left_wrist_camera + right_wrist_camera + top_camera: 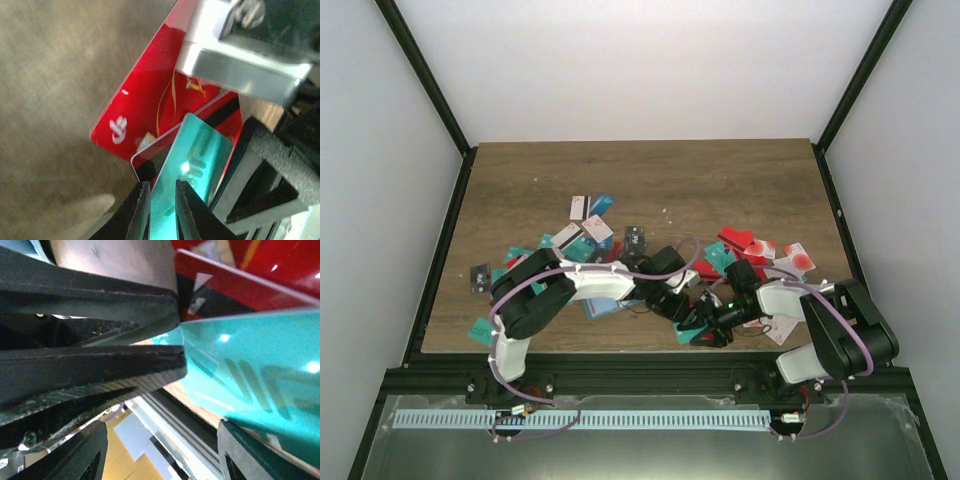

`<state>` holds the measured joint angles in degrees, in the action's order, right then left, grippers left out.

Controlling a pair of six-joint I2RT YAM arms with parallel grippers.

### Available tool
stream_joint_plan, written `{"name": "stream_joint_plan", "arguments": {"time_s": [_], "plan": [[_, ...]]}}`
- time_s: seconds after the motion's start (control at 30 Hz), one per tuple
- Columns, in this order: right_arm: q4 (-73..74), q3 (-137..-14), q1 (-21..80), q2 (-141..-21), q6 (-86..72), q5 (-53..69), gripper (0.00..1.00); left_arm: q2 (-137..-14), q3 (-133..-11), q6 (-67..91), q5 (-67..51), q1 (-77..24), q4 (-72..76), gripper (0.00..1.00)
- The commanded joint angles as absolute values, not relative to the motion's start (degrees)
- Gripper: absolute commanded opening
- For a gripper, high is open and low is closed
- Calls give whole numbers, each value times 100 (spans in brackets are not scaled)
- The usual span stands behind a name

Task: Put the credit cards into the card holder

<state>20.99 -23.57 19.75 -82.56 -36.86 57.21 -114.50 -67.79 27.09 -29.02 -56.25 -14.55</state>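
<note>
The left end effector (162, 186) is clenched on the edge of a teal card (200, 160), which stands on edge between its two dark fingers. The right end effector (180, 337) meets the same teal card from the other side. One corner of the card sits near its open fingertips, so it is not grasping that card yet.

Under the teal card lies a red card (145, 95) with white markings, flat on the tabletop (740, 180). A white-edged card with a black stripe (150, 155) lies partly on top of the red one.

Both arms meet near the front middle of the tabletop. The other credit cards (585, 235) are scattered there, with teal, white and black ones mostly to the left and a red cluster to the right. A pale blue piece (605, 307) shows under the left forearm. I cannot tell whether it is the card holder.
</note>
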Motion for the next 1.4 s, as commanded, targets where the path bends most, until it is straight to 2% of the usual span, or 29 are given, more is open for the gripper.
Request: {"name": "stream_joint_plan", "arguments": {"time_s": [0.0, 0.2, 0.77, 1.13, 1.37], "plan": [[2581, -1962, 2093, -8113, -3688, 4623, 63, -11214, -5982, 3053, -3516, -6190, -1667, 16], [2776, -1701, 2116, -7751, -3700, 4667, 63, -10943, -5669, 3170, -3482, -6421, -1687, 17], [3091, -1154, 2116, -6790, -3876, 4605, 63, -11176, -5810, 3232, -3237, -6439, -1871, 16], [3914, -1499, 2124, -6330, -3450, 4220, 65, -11284, -5937, 3204, -2823, -6401, -2226, 16], [3676, -1542, 2119, -6335, -3437, 4395, 65, -11410, -6137, 3108, -2672, -6382, -2465, 16]]}}
